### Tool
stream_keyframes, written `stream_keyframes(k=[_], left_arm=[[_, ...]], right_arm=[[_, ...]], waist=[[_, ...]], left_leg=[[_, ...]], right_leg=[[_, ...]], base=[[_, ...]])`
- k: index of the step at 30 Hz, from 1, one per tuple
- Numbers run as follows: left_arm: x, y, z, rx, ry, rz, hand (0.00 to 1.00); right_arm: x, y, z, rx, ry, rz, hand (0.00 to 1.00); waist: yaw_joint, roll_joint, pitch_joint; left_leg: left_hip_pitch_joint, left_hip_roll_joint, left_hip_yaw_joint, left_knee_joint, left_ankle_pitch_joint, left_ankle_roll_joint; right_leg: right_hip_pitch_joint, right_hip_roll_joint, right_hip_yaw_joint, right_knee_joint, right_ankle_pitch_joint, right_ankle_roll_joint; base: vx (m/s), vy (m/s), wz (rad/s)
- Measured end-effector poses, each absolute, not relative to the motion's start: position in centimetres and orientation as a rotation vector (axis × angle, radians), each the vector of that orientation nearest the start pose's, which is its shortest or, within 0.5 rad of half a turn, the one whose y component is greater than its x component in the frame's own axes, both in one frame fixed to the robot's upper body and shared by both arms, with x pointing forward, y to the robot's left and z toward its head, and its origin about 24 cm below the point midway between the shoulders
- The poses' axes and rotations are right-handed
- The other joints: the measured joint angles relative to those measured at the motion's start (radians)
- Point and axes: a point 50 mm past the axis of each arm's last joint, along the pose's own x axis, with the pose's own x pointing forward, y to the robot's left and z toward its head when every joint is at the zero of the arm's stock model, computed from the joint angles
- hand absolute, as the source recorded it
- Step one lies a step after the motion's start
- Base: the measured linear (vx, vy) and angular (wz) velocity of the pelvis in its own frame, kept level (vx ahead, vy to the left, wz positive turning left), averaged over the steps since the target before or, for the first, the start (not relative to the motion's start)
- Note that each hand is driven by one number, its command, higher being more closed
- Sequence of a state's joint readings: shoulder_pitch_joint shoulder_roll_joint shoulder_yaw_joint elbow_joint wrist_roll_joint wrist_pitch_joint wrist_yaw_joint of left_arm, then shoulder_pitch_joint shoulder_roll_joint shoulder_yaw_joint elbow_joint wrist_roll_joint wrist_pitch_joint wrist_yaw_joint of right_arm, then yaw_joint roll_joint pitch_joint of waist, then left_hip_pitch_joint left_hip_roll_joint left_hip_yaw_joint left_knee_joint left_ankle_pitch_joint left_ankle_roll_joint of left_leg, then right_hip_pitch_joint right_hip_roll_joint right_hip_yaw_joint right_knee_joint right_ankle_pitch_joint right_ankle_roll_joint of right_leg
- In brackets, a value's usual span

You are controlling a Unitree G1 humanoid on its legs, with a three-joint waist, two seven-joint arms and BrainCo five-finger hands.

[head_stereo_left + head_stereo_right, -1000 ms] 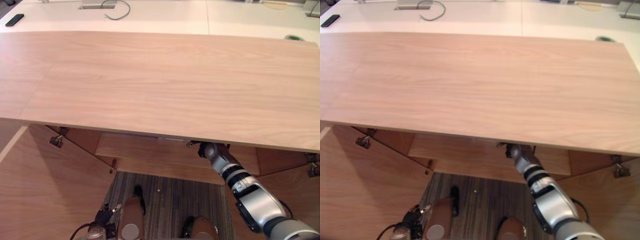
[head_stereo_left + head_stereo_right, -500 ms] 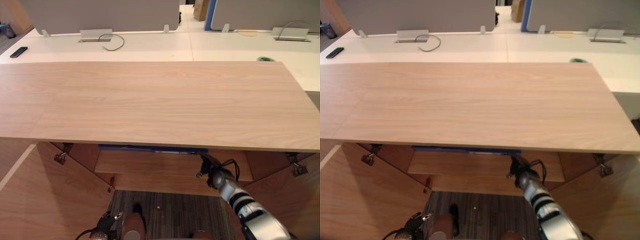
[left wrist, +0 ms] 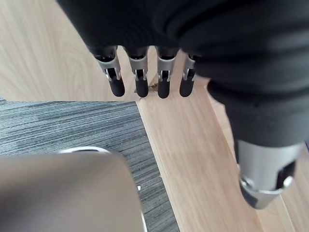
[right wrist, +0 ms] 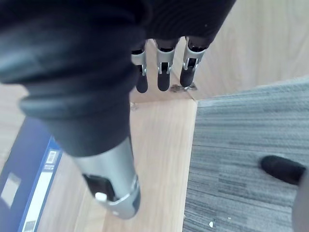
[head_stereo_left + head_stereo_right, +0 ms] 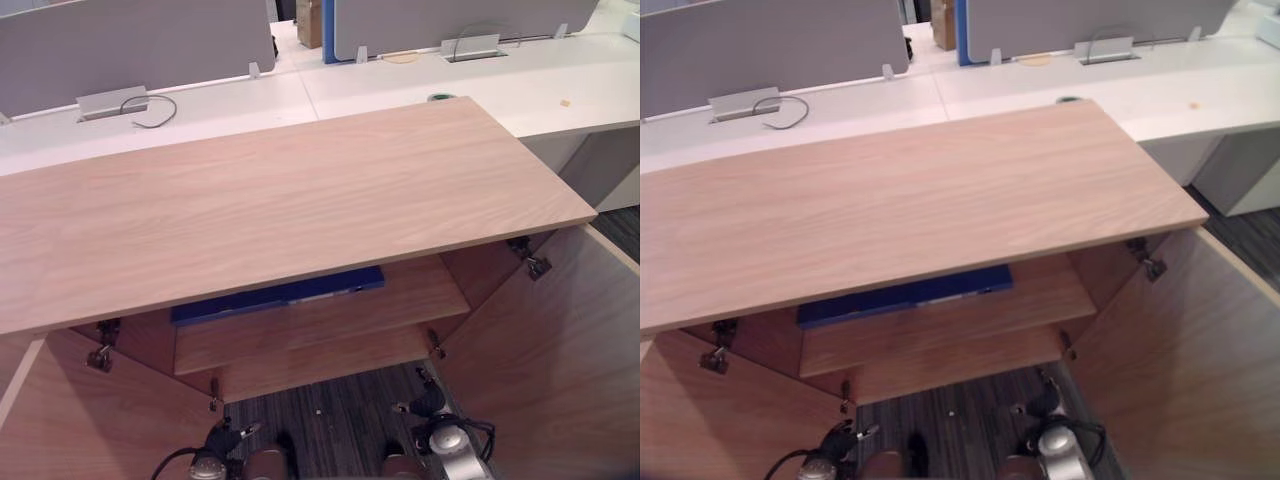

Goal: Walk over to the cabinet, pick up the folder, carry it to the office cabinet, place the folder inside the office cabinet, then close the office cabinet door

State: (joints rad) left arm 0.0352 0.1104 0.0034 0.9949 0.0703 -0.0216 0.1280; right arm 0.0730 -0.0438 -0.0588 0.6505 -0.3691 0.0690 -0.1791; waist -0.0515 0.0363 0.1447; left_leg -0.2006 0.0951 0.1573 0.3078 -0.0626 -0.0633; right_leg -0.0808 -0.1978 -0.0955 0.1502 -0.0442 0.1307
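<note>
A flat blue folder [image 5: 275,295] lies on the upper shelf [image 5: 330,322] inside the open wooden office cabinet, its edge partly under the cabinet top [image 5: 280,200]. The right wrist view catches a corner of the folder [image 4: 24,186] with a white label. My right hand [image 5: 427,402] hangs low in front of the cabinet, below the shelf and apart from the folder; its fingers [image 4: 163,72] are straight and hold nothing. My left hand [image 5: 222,441] hangs low on the left, its fingers [image 3: 162,79] straight and empty, by a wooden panel.
Both cabinet doors stand open: the right door [image 5: 560,340] and the left door [image 5: 80,420] flank me. Grey striped carpet [image 5: 340,405] lies between them. White desks [image 5: 300,95] with grey dividers stand behind the cabinet.
The camera has moved back and swung right, so the shelf and the blue folder now show. My right hand has drawn back from under the cabinet top and hangs lower.
</note>
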Motion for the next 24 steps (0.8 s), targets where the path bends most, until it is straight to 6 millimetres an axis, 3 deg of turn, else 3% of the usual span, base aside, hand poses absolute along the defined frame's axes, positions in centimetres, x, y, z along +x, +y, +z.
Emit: stream_keyframes(k=[5,7,13,17,21,22,23,24], left_arm=[[12.6,19.7,-15.0,0.244,1.0,0.125,0.0],[12.3,19.9,-15.1,0.229,1.011,0.15,0.0],[11.6,19.9,-15.4,0.153,1.042,0.245,0.0],[11.6,19.7,-15.5,0.125,1.044,0.272,0.0],[11.6,19.8,-15.4,0.11,1.038,0.307,0.0],[11.4,19.9,-15.4,0.106,1.044,0.32,0.0],[11.1,20.2,-15.5,0.094,1.05,0.354,0.0],[11.1,20.3,-15.5,0.091,1.052,0.361,0.0]], right_arm=[[14.5,-19.5,-12.8,-0.306,0.887,-0.255,0.0],[12.2,-20.5,-14.0,-0.21,0.984,-0.354,0.0],[7.7,-21.7,-15.8,0.05,1.132,-0.585,0.0],[6.4,-21.3,-15.9,0.239,1.104,-0.72,0.0],[6.9,-21.7,-14.4,0.329,0.953,-0.821,0.0],[7.1,-22.7,-13.4,0.325,0.876,-0.876,0.0],[7.9,-23.9,-11.9,0.308,0.769,-0.929,0.0],[8.0,-24.1,-11.6,0.309,0.751,-0.937,0.0]], waist=[[-0.011,-0.029,0.009],[-0.011,-0.039,0.011],[-0.008,-0.046,0.014],[-0.012,-0.052,0.018],[-0.017,-0.065,0.031],[-0.015,-0.07,0.033],[-0.015,-0.071,0.035],[-0.015,-0.071,0.035]], left_leg=[[0.091,-0.025,0.044,-0.159,0.064,-0.003],[0.133,-0.026,0.058,-0.211,0.087,-0.013],[0.222,-0.02,0.079,-0.282,0.1,-0.013],[0.277,-0.02,0.133,-0.318,0.102,-0.016],[0.324,-0.011,0.234,-0.329,0.087,-0.024],[0.333,-0.004,0.274,-0.315,0.076,-0.028],[0.342,0.023,0.328,-0.287,0.059,-0.03],[0.342,0.029,0.336,-0.278,0.054,-0.03]], right_leg=[[-0.008,-0.003,0.055,-0.027,0.019,-0.003],[-0.004,0.005,0.076,-0.033,0.026,-0.003],[0.043,0.019,0.079,-0.033,0.018,-0.007],[0.036,0.023,0.106,0.004,0.003,-0.008],[0.014,0.03,0.151,0.023,0.001,-0.008],[0.0,0.02,0.123,0.031,-0.017,-0.03],[-0.005,-0.013,-0.009,0.036,-0.042,-0.098],[-0.005,-0.017,-0.035,0.037,-0.046,-0.115]], base=[[0.03,-0.009,-0.35],[0.1,-0.013,-0.26],[0.11,0.005,-0.13],[0.06,0.034,-0.3],[-0.03,0.039,-0.66],[-0.06,0.025,-1.13],[-0.05,0.024,-1.06],[-0.03,-0.002,-1.09]])
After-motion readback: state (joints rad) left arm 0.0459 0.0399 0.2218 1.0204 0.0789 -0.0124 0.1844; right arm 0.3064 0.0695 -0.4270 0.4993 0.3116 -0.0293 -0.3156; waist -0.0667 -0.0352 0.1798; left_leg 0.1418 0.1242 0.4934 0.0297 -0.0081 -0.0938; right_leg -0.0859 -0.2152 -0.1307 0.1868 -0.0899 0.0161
